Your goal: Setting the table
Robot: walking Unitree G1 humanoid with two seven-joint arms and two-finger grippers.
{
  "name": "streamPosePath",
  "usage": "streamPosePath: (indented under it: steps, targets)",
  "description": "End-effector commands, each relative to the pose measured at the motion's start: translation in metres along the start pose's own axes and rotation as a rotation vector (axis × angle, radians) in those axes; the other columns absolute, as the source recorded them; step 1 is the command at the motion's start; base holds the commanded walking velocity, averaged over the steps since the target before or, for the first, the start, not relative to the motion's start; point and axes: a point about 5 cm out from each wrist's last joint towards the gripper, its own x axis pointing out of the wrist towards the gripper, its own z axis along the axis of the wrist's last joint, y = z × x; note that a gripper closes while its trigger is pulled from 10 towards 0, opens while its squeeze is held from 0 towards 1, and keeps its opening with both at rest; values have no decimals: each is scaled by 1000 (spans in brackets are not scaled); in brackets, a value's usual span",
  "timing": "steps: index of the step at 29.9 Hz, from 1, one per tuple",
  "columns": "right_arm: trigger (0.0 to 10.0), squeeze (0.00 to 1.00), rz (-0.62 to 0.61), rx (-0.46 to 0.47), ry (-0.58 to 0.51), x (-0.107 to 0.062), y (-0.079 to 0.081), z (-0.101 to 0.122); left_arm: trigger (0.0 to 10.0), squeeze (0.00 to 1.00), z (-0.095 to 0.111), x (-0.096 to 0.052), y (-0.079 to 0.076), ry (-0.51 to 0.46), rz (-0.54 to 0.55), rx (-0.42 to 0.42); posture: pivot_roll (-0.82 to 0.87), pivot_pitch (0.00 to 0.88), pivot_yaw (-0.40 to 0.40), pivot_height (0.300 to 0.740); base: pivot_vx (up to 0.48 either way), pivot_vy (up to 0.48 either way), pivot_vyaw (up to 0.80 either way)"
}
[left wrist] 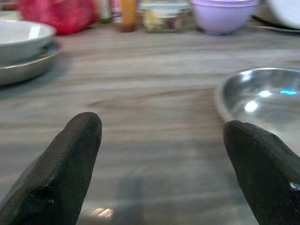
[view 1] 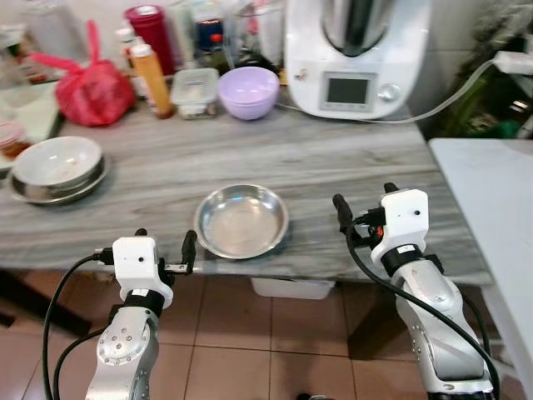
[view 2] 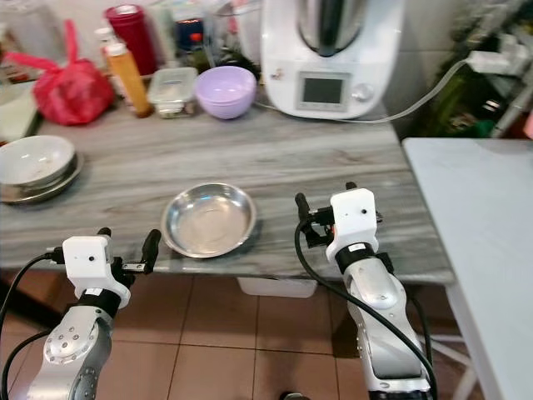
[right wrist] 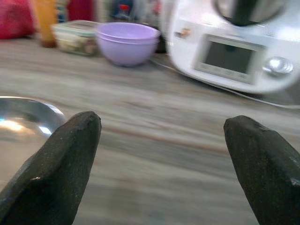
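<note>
A shallow steel dish [view 1: 241,221] lies near the front edge of the grey wood-grain counter [view 1: 333,158]. My left gripper [view 1: 166,235] hovers at the counter's front edge, just left of the dish, open with nothing between its fingers. In the left wrist view the dish [left wrist: 262,93] sits beside one finger [left wrist: 258,164]. My right gripper [view 1: 365,197] is over the counter to the right of the dish, also open and empty. The right wrist view has the dish [right wrist: 23,122] by one finger [right wrist: 61,159].
A white bowl on a steel plate [view 1: 57,167] stands at the left. Along the back are a red bag [view 1: 93,92], an orange bottle [view 1: 151,79], a plastic box [view 1: 195,90], a purple bowl [view 1: 248,92] and a white kitchen machine [view 1: 358,54]. A white table [view 1: 491,200] adjoins on the right.
</note>
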Motion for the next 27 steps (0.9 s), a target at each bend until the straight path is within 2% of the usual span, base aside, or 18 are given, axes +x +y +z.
streamPosePath:
  steps: [1, 5, 27]
  targets:
    - [10000, 0, 21, 0, -12, -2, 5, 3, 10000, 0, -1, -3, 6, 16, 21, 13, -74, 71, 67, 740, 0, 0, 0]
    - [10000, 0, 22, 2, -10, -3, 7, 3, 10000, 0, -2, -2, 9, 20, 27, 20, -77, 74, 70, 740, 0, 0, 0]
    - [10000, 0, 1, 13, 1, -1, 5, 2, 10000, 0, -2, 2, 9, 30, 11, 27, -84, 74, 76, 740, -268, 0, 0]
